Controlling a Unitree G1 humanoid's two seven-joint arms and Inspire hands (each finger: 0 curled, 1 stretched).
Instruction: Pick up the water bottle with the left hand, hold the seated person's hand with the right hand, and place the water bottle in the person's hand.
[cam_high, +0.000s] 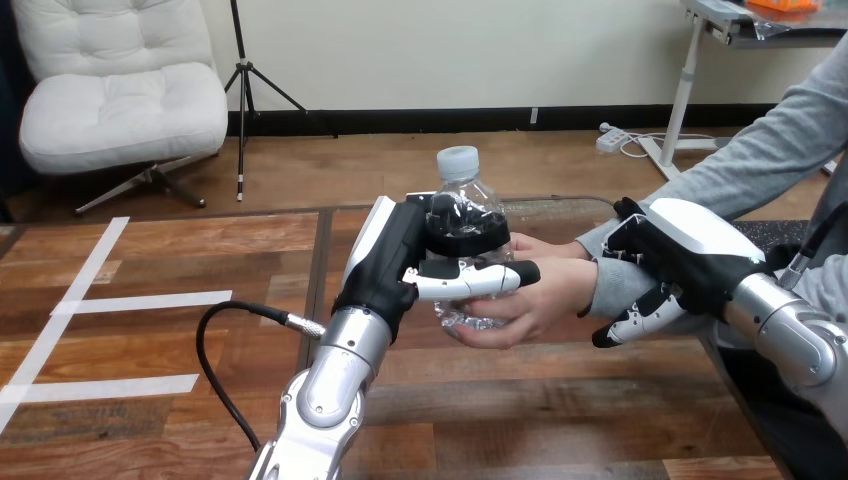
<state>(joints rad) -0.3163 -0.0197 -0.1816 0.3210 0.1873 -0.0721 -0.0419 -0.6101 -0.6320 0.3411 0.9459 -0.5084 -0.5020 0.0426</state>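
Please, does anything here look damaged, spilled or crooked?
Only one thing: the water bottle's clear lower wall looks crumpled where the left hand and the person's hand both clasp it. It stands upright, its cap is on, and I see no water on the table. The right hand is half-curled over the person's sleeve, gripping nothing.

Wooden table, white tape strips on its left part
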